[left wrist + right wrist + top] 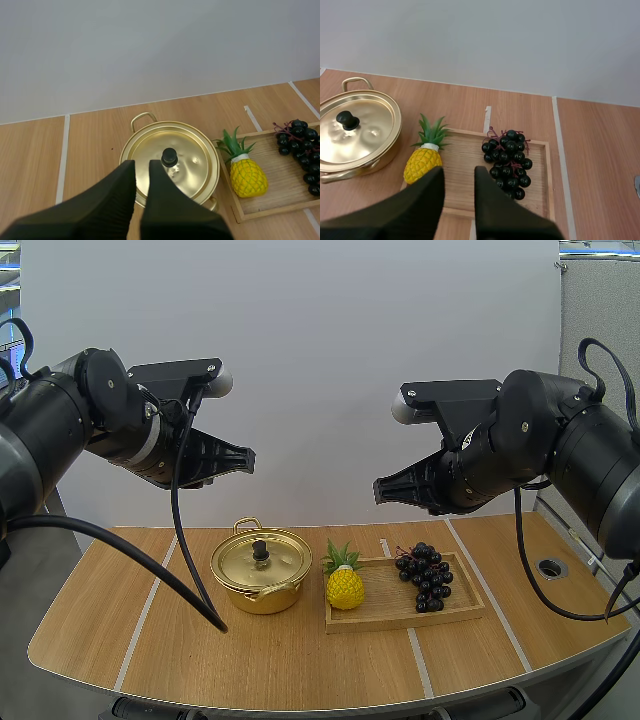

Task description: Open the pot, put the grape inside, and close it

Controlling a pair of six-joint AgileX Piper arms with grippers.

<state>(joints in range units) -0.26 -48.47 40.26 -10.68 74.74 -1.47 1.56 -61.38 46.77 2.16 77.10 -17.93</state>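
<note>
The gold pot (262,572) is seen on the wooden worktop (130,640) with its lid (265,556) seated on it, the black knob (260,550) standing upright at the lid's middle. A wooden tray (400,622) is laid just beside the pot, on its right. A pineapple (345,587) is placed at the tray end nearest the pot, and the bunch of dark grapes (424,576) is laid on the end farther from the pot — well apart from the lid. The left hand (247,457) is held high above the pot, a little to its left, and nothing is touched by it. Its two fingers (125,180) are parted by a narrow gap, with nothing gripped between them. The right hand (379,490) is held at a like height to the pot's right, over the tray — its fingers (432,187) are likewise set apart, and nothing is held. From the left wrist, the knob is seen just past the left fingertips.
</note>
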